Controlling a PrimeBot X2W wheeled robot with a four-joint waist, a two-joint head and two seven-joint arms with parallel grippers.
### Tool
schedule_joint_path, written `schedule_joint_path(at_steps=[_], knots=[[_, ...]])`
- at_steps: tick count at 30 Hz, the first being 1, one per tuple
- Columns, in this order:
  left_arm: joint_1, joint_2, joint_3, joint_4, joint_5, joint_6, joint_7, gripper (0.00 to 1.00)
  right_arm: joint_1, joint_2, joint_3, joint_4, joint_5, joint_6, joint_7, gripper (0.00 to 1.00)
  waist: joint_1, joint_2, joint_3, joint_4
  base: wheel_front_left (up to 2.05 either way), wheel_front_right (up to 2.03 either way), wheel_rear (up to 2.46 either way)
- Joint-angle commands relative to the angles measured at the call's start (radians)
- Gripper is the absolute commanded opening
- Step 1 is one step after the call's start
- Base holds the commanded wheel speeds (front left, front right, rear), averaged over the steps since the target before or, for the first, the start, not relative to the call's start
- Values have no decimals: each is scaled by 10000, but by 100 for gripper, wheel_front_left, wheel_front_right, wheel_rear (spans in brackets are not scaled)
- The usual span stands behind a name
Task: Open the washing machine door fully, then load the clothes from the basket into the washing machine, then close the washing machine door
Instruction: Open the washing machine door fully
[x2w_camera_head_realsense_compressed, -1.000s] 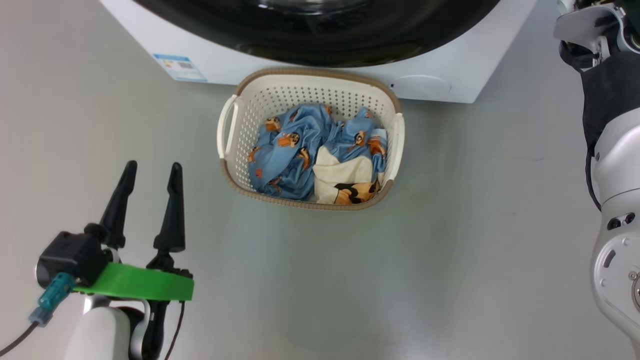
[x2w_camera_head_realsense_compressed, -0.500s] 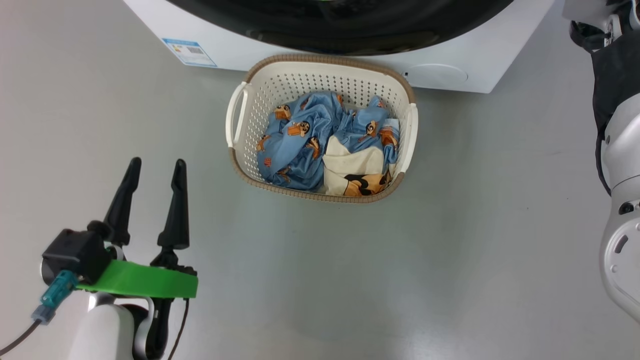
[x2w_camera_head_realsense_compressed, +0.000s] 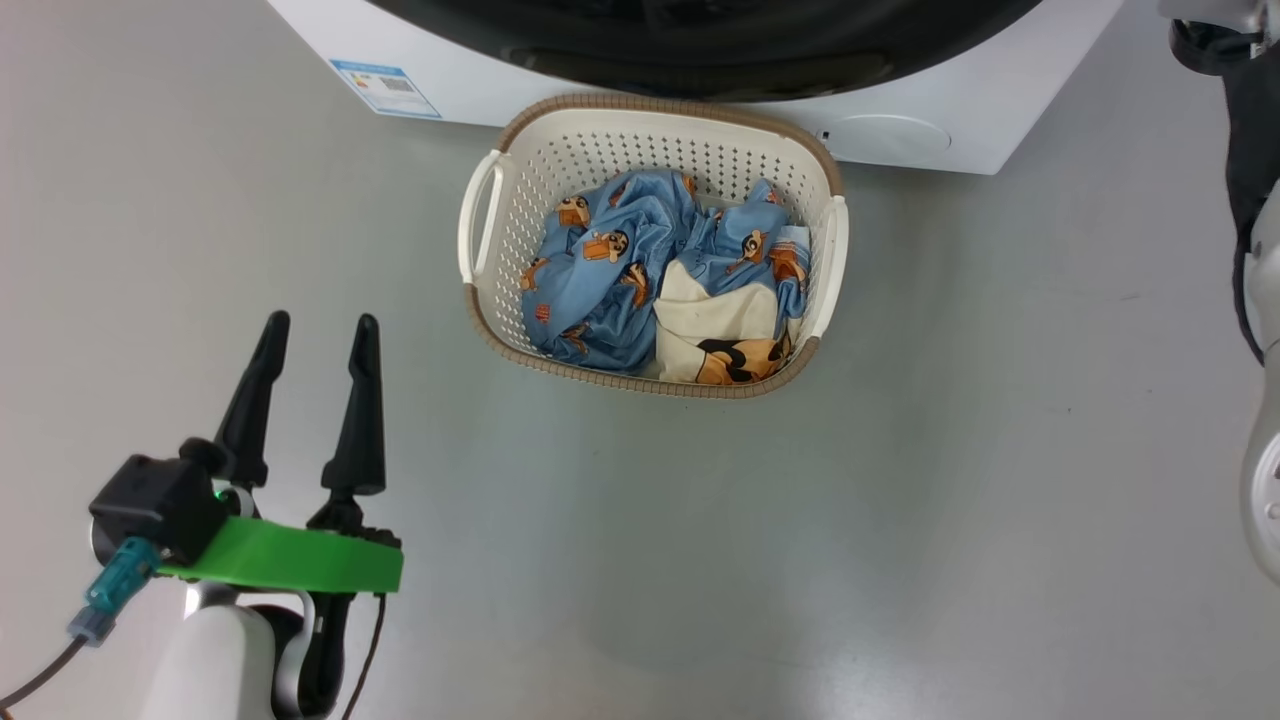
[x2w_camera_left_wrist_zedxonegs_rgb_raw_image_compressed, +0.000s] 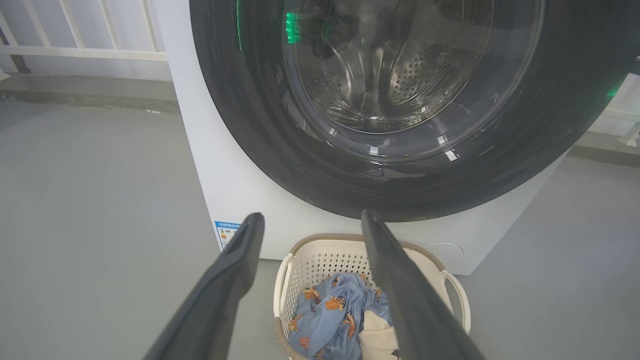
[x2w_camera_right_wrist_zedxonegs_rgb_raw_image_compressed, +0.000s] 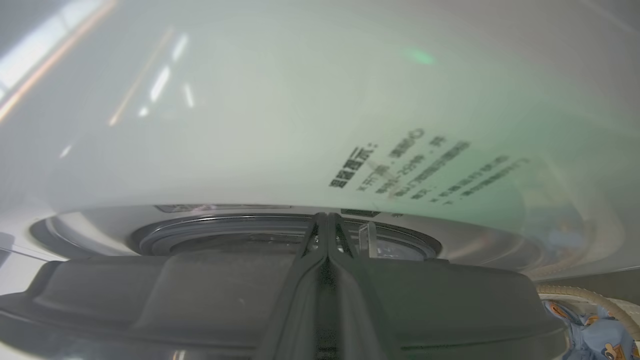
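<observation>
The washing machine stands at the top of the head view, with the black rim of the washing machine door above the basket. The basket sits on the floor against the machine, holding the clothes: blue printed pieces and a cream piece. My left gripper is open and empty at the lower left, well away from the basket. In the left wrist view the left gripper frames the door and basket. My right gripper is shut, its tips between the dark door and the machine's white front.
A blue label marks the machine's lower left front, and a round cover its lower right. My right arm's pale shell fills the right edge. Grey floor surrounds the basket. A white railing runs behind, left of the machine.
The head camera has shifted, so machine and basket sit higher and further right in the picture. The right arm shows less at the right edge. The left gripper stays open.
</observation>
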Motion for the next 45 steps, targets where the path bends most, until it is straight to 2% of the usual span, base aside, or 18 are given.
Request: schedule_joint_path(at_steps=[1, 10, 20, 29, 40, 45], knots=[[-179, 196, 291, -277, -115, -16, -65, 100, -379, 310, 88, -175, -76, 17, 394, 0, 0, -1, -3, 2, 0, 0, 0], [-111, 181, 292, -366, -22, -16, -65, 100, 114, -72, 199, -699, 131, 17, 2586, 0, 0, -1, -203, 46, 0, 0, 0], [56, 234, 236, -490, 48, -16, -65, 100, 862, -206, -62, -1250, 241, 17, 4666, 0, 0, -1, -515, 12, 0, 0, 0], [147, 294, 168, -599, 53, -16, -65, 100, 1508, 301, -402, -1719, 209, 17, 6419, 0, 0, -1, -730, -19, 0, 0, 0], [234, 351, 138, -645, 46, -16, -65, 100, 2654, 998, -576, -3303, 155, 17, 9057, 0, 0, -1, -983, -61, 0, 0, 0], [235, 350, 34, -613, 57, -16, -65, 100, 3106, 1029, -52, -3640, 998, 17, 10133, 0, 0, -1, -1111, -22, 0, 0, 0]])
